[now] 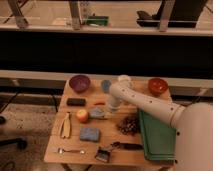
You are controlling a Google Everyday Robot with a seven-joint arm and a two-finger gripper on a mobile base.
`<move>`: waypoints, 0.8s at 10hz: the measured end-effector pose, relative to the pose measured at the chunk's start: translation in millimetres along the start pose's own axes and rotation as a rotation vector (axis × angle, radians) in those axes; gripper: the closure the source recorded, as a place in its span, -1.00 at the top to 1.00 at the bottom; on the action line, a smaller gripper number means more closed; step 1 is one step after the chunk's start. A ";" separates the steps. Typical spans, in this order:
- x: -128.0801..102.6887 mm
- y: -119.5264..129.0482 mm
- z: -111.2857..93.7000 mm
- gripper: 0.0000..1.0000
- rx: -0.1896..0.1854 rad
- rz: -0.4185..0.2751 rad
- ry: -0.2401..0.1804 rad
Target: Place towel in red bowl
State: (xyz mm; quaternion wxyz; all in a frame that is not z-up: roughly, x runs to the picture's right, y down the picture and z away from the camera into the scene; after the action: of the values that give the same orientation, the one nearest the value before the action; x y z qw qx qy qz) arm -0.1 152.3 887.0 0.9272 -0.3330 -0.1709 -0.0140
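The red bowl [157, 86] stands at the back right corner of the wooden table [75, 145]. A grey-blue folded towel [97, 114] lies near the table's middle, just right of an apple [82, 115]. My gripper [111, 107] hangs at the end of the white arm [145, 102], just above the towel's right edge. The arm reaches in from the lower right and crosses the table in front of the red bowl.
A purple bowl [79, 82], a blue cup [105, 85] and a white cup [124, 80] stand at the back. A green tray [156, 135] fills the right side. Grapes [128, 125], a blue sponge [89, 133], a banana [66, 125], a spoon [70, 150] and a brush [112, 149] lie in front.
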 end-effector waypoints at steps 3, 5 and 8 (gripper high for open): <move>-3.3 0.2 -21.9 -1.00 0.022 0.004 0.003; 7.2 2.0 -44.2 -1.00 0.056 0.018 -0.001; 43.9 11.2 -80.0 -1.00 0.117 0.081 -0.019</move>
State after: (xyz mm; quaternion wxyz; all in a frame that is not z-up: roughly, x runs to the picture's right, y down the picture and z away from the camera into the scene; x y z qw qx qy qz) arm 67.4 115.1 836.9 0.9433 -0.2849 -0.1664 0.0366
